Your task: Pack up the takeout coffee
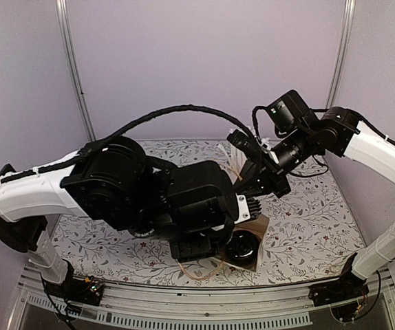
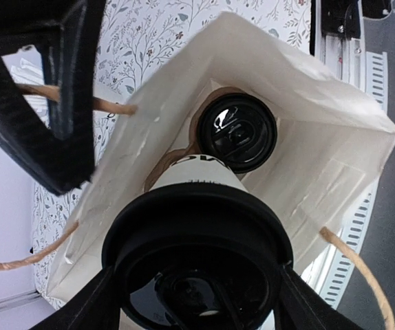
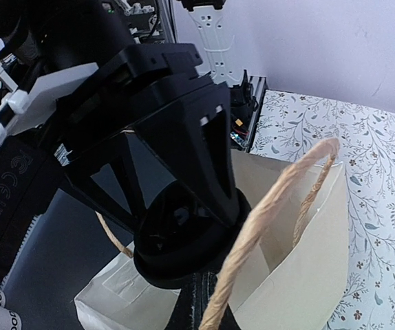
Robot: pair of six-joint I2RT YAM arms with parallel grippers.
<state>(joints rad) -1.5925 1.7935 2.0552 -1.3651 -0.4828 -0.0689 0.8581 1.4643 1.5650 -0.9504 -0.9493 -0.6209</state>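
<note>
Left wrist view: the coffee cup [image 2: 197, 234] is held over the open bag [image 2: 321, 137], pinched by the left tool [image 2: 197, 302]; another cup [image 2: 237, 132] is already inside. Lowering and release remain. The right tool [image 1: 256, 180] is pressed together.

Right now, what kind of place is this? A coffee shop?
Probably a robot test booth, not a café: bare lilac walls, a flowered table cover, and the left arm holding the takeout coffee over a paper bag.

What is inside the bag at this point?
One black-lidded cup sits deep in the bag. The held cup, in the left gripper over the mouth, covers the near part of the inside, so anything there is unseen.
</note>
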